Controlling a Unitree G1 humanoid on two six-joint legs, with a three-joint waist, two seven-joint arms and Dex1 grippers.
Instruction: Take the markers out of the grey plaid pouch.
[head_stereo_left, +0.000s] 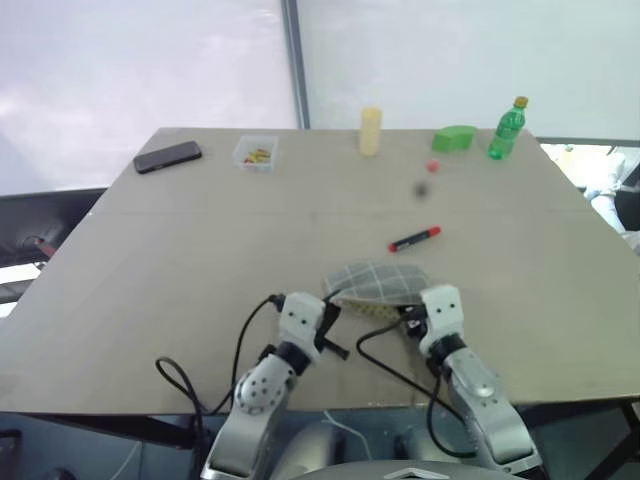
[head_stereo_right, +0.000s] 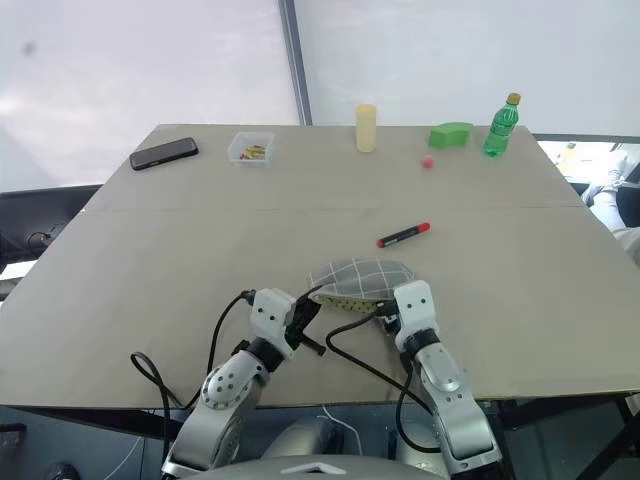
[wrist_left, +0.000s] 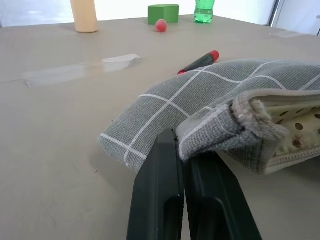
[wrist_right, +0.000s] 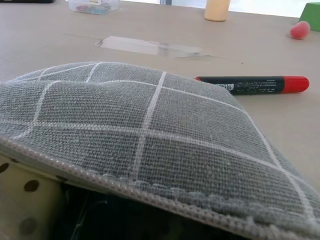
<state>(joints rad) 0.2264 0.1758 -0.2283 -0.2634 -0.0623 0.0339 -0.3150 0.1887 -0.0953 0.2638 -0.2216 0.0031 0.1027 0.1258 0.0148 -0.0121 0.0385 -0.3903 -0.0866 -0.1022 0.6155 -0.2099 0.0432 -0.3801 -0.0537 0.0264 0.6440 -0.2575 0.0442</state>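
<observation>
The grey plaid pouch (head_stereo_left: 378, 282) arches up off the table near its front edge, slung between my two grippers. My left gripper (head_stereo_left: 330, 318) is shut on the pouch's left corner; the left wrist view shows its black fingers (wrist_left: 165, 190) pressed together on the fabric by the zipper edge. At the pouch's right end my right gripper (head_stereo_left: 412, 318) reaches in through the open mouth, where the dotted yellowish lining (wrist_left: 295, 135) shows. A red and black marker (head_stereo_left: 415, 239) lies on the table just beyond the pouch. The pouch's inside looks dark in the right wrist view.
Along the far edge stand a black phone (head_stereo_left: 168, 157), a small clear box (head_stereo_left: 256, 153), a pale yellow cylinder (head_stereo_left: 371, 131), a green block (head_stereo_left: 455, 138) and a green bottle (head_stereo_left: 508, 128). A small red ball (head_stereo_left: 433, 167) lies near the block.
</observation>
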